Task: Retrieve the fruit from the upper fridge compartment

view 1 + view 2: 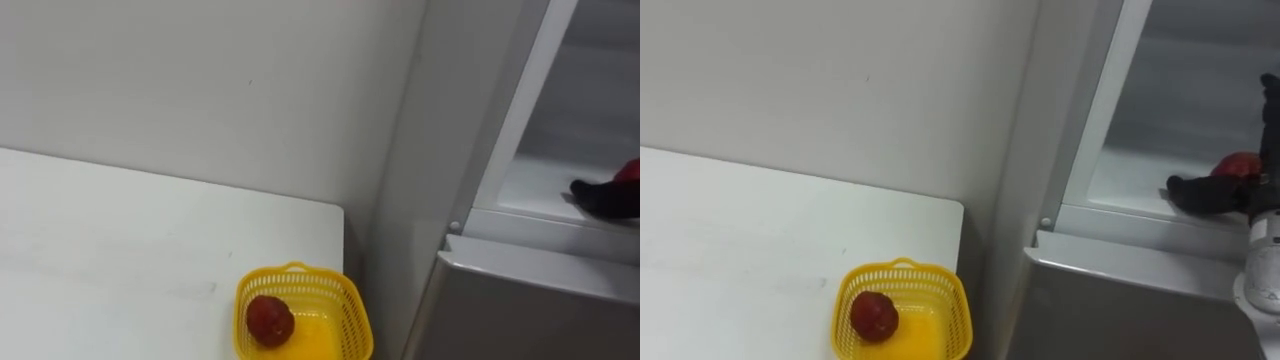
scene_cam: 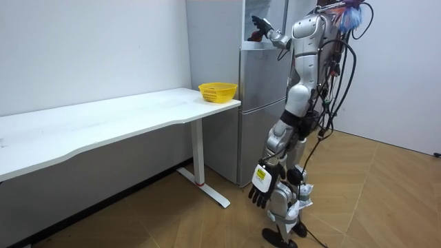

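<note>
While I stand facing the fridge [image 2: 258,103] with its upper compartment open, my right hand [image 1: 1202,193] reaches in over the fridge shelf [image 1: 1130,185]. Its fingers and thumb are spread open beside a red fruit [image 1: 1238,164] at the front of that shelf. My left hand [image 2: 262,187] hangs beside my thigh, fingers relaxed. A yellow basket [image 1: 952,300] sits on the tabletop [image 1: 740,250] at the corner nearest the fridge and holds a second red fruit [image 1: 873,316]

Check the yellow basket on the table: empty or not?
Not empty. One round red fruit lies inside the yellow basket, toward its left side; the rest of its floor shows bare yellow.
</note>
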Controlling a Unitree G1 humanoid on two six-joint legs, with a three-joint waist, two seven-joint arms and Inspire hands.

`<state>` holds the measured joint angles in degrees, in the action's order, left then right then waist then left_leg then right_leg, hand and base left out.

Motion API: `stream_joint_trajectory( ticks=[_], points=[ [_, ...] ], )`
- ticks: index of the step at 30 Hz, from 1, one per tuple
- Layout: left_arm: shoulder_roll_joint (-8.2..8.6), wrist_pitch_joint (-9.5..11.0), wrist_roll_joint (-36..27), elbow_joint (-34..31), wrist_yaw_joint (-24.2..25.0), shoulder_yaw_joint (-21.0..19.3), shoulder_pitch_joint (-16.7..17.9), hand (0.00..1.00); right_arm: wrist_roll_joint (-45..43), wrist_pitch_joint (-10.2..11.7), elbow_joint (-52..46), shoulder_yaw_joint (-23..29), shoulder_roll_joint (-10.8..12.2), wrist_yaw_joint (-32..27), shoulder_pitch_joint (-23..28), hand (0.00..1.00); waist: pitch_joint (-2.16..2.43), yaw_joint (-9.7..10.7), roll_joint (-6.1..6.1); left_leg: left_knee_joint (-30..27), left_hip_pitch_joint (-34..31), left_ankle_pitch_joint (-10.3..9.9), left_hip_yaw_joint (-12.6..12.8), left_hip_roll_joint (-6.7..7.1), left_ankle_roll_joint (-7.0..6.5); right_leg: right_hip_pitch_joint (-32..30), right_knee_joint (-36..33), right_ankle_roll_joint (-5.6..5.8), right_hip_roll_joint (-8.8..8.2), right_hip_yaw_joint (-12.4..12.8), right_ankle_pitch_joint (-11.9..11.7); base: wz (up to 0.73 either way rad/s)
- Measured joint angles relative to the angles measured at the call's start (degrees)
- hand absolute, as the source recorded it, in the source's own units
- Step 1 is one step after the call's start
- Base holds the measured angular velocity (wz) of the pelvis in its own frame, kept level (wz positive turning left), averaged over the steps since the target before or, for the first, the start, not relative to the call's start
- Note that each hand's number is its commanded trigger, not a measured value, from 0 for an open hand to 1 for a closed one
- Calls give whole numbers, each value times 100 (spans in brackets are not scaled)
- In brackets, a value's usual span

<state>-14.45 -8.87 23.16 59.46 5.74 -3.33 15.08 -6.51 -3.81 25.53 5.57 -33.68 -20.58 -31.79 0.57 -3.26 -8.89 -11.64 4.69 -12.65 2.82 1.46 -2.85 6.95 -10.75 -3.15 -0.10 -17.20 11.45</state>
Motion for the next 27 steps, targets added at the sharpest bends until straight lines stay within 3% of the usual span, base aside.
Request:
stream_joint_trajectory(
  ticks=[16, 27],
  points=[
    [0, -57, -4, -55, -3, -107, 112, 0, 38, 0, 284, 1, -151, 371, -92, 0, 3, 5, 0, -21, -10, 0, -11, 2, 0, 11, -3, 0, -4, -23, 0, 0],
    [-10, -98, -5, -64, -5, -105, 107, 0, 731, -6, 840, 2, -252, 772, -375, 0, -11, 74, 45, -98, -17, -2, -88, 16, -1, 67, -2, -1, -12, -68, -1, 2]
  ],
)
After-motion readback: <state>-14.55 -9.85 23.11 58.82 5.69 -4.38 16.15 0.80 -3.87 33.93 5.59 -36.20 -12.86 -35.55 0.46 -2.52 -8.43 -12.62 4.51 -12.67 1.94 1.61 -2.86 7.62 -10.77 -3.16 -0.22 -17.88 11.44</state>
